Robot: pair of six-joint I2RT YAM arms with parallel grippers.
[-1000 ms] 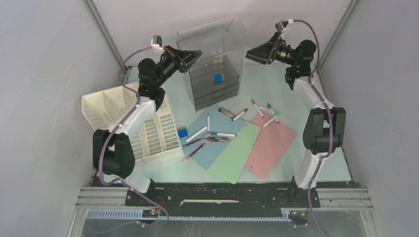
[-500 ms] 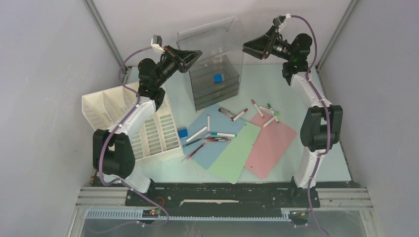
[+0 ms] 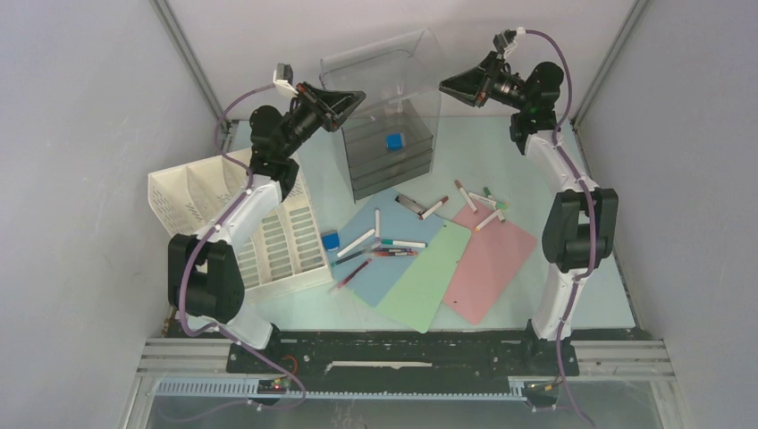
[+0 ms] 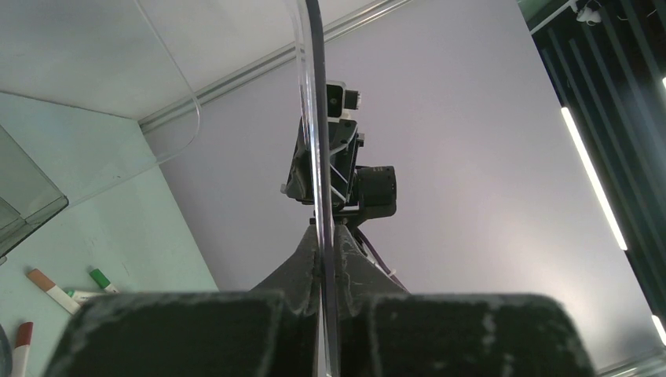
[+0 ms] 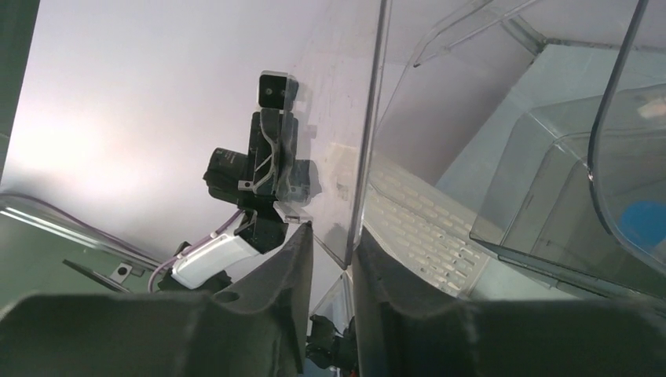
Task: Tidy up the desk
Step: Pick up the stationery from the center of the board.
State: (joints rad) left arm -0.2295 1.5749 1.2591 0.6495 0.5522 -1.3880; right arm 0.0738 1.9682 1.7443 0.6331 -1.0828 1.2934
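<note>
Top external — left hand (image 3: pixel 357 96) pinches clear box (image 3: pixel 393 67), right hand (image 3: pixel 445 87) narrowly straddles its wall.

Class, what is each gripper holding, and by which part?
Left gripper pinches the clear drawer box by the top edge of one side wall. Right gripper straddles the opposite wall, jaws not yet closed.

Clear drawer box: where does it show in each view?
Top external: clear drawer box, back centre.
Left wrist: its wall edge, upright mid-frame, pinched by the left gripper.
Right wrist: wall edge at centre, drawers at right.
Shared landmark: the desk, pale green, under the box.
</note>
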